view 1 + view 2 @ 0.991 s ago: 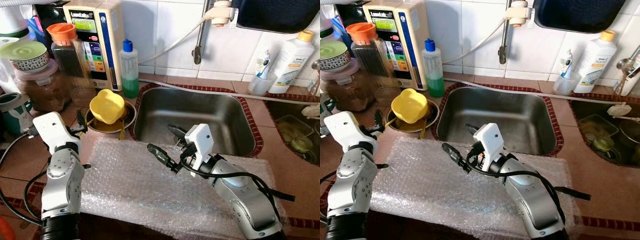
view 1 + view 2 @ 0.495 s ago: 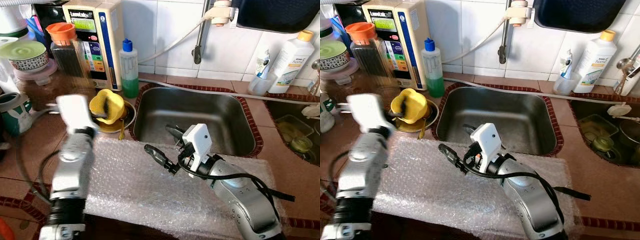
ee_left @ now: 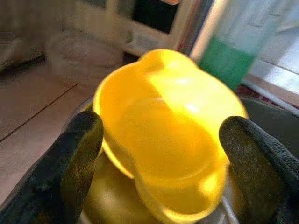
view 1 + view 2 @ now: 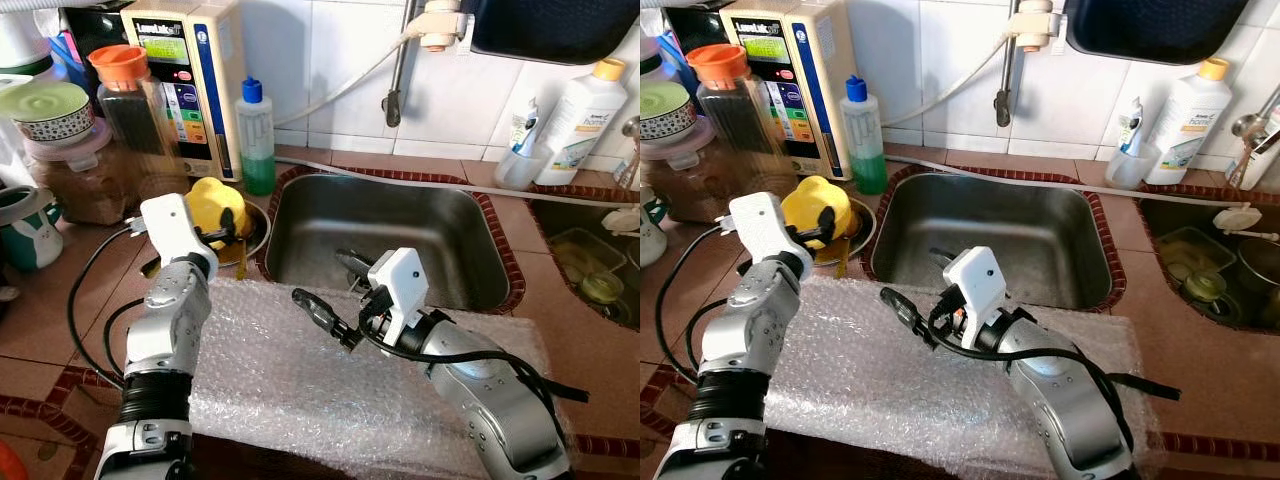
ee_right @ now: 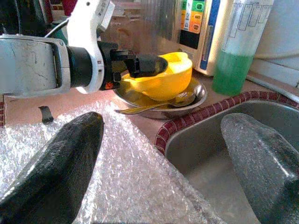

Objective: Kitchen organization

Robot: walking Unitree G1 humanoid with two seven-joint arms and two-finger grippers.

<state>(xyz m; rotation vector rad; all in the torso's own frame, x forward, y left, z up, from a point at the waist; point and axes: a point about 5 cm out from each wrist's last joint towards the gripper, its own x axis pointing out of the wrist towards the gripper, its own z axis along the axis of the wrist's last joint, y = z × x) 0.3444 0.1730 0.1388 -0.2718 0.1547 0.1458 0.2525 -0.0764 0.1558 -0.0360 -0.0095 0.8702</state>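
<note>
Your left gripper (image 3: 159,140) is at the small yellow plastic bowl (image 4: 215,205), and the step in hand, as I judge it, is to take this bowl. The bowl sits tilted in the round metal dish (image 4: 855,238) on the brown tiled counter (image 4: 40,310), just beside the left rim of the steel sink (image 4: 400,235). A metal spoon (image 5: 159,105) lies in the same dish under the bowl.

In the left wrist view the two black fingers (image 3: 77,154) stand wide apart, one on each side of the bowl, and they do not press it yet. So the claw is open around the bowl, not gripping.

Your right gripper (image 4: 335,290) hovers over the sheet of clear bubble wrap (image 4: 290,380) at the near edge of the sink. Its fingers are also spread and hold nothing.

For the next move, I think you must close the left fingers on the bowl's wall and lift it straight up. The bowl is smooth and tilted, so it may slip or turn. Take care that the spoon and the dish do not come up with it. The green soap bottle (image 4: 258,140) stands near behind, so keep the lift low and slow.
</note>
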